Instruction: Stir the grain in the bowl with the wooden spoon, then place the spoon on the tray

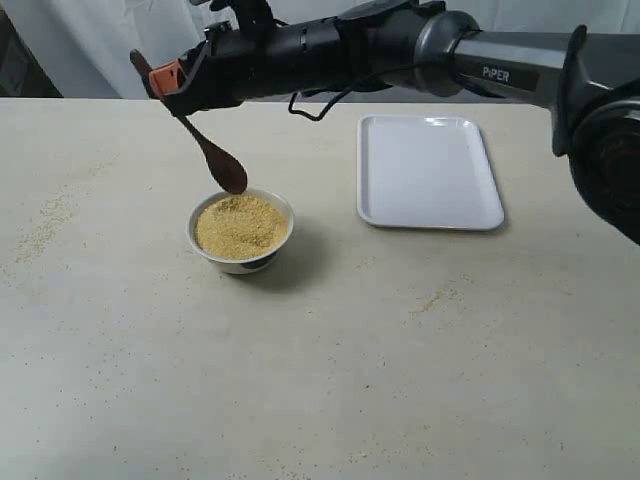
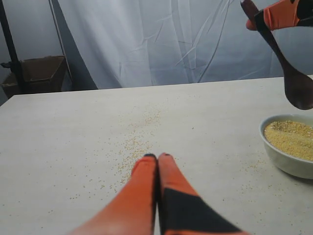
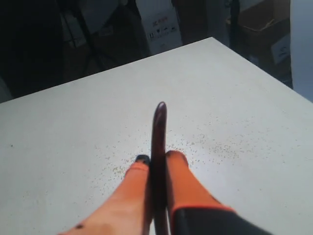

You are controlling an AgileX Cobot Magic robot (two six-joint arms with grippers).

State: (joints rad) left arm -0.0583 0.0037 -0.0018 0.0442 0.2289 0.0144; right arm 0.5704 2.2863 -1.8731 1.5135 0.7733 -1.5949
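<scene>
The white bowl [image 1: 240, 235] stands on the table left of centre, filled with golden grain [image 1: 240, 226]. My right gripper [image 1: 160, 80] reaches across from the right and is shut on the handle of the dark wooden spoon [image 1: 208, 150], which hangs tilted with its scoop just above the bowl's far rim. In the right wrist view the spoon handle [image 3: 158, 147] sticks out between the orange fingers [image 3: 178, 176]. The left wrist view shows the bowl [image 2: 288, 147], the spoon [image 2: 288, 73] and my left gripper [image 2: 157, 156] shut on nothing, well above the table. The white tray [image 1: 430, 170] lies to the right of the bowl.
Spilled grain is scattered on the table at the far left [image 1: 45, 225] and in front of the tray [image 1: 435, 298]. White curtains hang behind the table. The right arm [image 1: 400, 50] spans the back of the scene above the tray.
</scene>
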